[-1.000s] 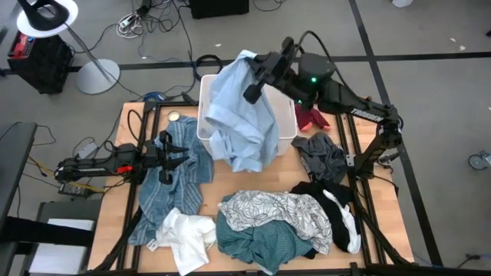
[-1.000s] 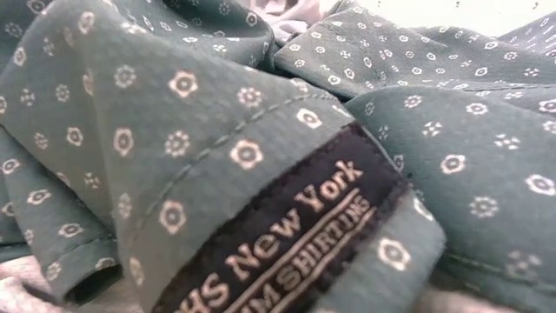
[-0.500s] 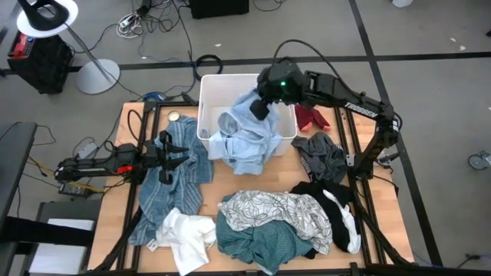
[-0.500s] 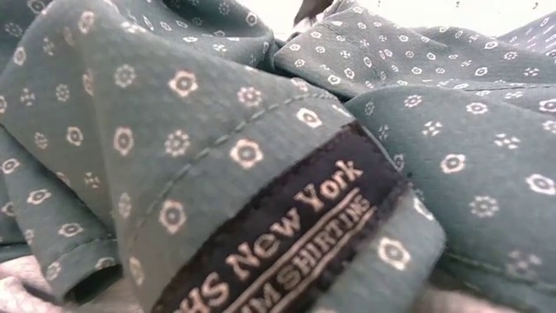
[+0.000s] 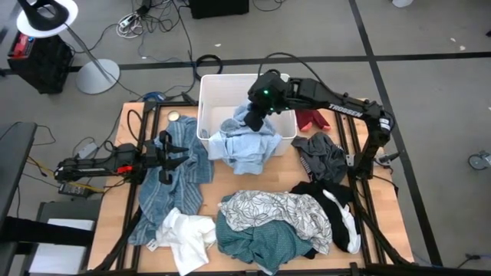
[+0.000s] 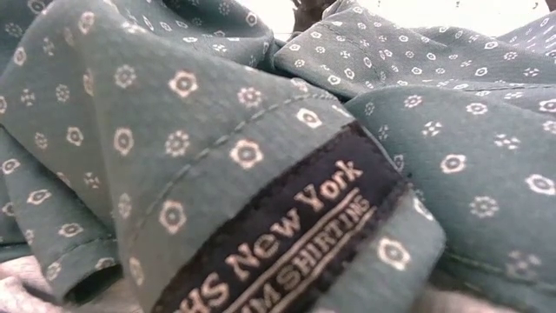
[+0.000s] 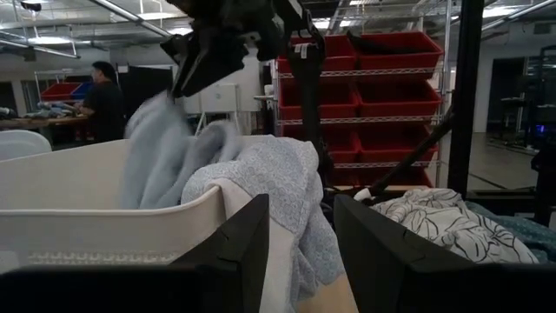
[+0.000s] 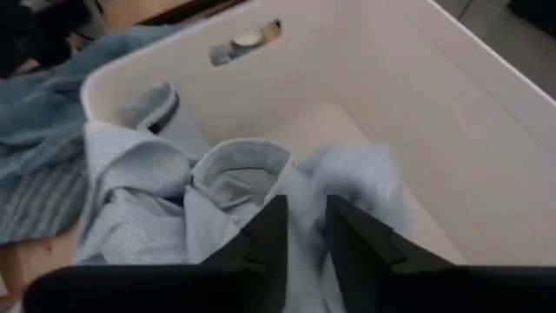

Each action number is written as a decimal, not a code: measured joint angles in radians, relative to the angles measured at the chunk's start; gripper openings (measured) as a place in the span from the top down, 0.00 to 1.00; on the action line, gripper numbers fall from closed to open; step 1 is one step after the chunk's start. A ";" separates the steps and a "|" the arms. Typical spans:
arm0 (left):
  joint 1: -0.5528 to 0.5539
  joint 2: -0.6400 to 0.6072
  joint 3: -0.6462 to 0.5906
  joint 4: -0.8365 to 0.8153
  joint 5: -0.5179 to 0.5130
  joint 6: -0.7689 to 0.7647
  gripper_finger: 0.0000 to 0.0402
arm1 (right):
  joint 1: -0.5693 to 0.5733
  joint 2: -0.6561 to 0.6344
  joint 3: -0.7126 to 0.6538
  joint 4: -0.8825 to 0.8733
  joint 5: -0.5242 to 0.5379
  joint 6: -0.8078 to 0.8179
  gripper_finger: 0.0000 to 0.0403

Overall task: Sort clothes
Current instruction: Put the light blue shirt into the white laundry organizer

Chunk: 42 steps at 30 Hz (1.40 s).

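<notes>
**Right pincer in the bin, letting go of the light blue shirt**

Nine garments on view. One light blue shirt (image 5: 244, 142), half inside the white bin (image 5: 209, 90) at the far middle of the desk (image 5: 390, 222), half spilling over the bin's near wall onto the wood. One denim-blue garment (image 5: 173, 184) on the left. One plain white piece (image 5: 184, 239) at the near left corner. One teal patterned shirt (image 5: 253, 241) at the near edge, with one white leaf-print garment (image 5: 280, 208) lying over its far side. One black garment (image 5: 326, 201) at the near right, crossed by one white sock (image 5: 345, 222). One dark grey garment (image 5: 322, 156) on the right, and one red piece (image 5: 311, 117) just beyond it, beside the bin's right wall.

Two arms. Right pincer (image 5: 257, 115) lowered into the bin, narrow fingers (image 8: 265, 235) letting go of the blue cloth, collar visible just ahead of them. Left pincer (image 5: 165, 159) well above the denim-blue garment, fingers (image 7: 239, 243) parted with nothing between.

Nothing in the bin but the blue shirt; bare white floor showing at its far end.

Low view filled almost wholly by teal cloth and a dark woven label (image 6: 287, 235), its first letters cut off; desk behind hidden. Red piece mostly in view beside the right arm.
</notes>
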 joint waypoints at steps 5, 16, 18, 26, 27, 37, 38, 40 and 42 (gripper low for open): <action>0.000 0.000 0.000 0.000 0.000 0.000 0.66 | -0.007 -0.015 0.000 -0.029 0.001 -0.001 0.71; 0.000 0.000 0.000 0.000 0.000 0.000 0.66 | 0.080 -0.095 0.000 -0.203 0.003 0.032 0.69; 0.000 0.000 0.000 0.000 0.000 0.000 0.66 | 0.114 -0.109 0.000 -0.259 0.017 0.057 0.68; 0.000 0.000 0.000 0.000 0.000 0.000 0.66 | 0.328 -0.131 0.000 -0.543 0.272 0.268 0.68; 0.000 0.000 0.000 0.000 0.000 0.000 0.66 | 0.359 -0.131 0.000 -0.573 0.311 0.298 0.68; 0.000 0.000 0.000 0.000 0.000 0.000 0.66 | 0.591 -0.146 -0.157 -0.614 0.473 0.565 0.67; 0.000 0.000 0.000 0.000 0.000 0.000 0.66 | 0.606 -0.150 -0.192 -0.611 0.488 0.593 0.67; 0.000 0.000 0.000 0.000 0.000 0.000 0.66 | 0.634 -0.172 -0.271 -0.591 0.523 0.645 0.66; 0.000 0.000 0.000 0.000 0.000 0.000 0.66 | 0.660 -0.214 -0.367 -0.563 0.534 0.709 0.65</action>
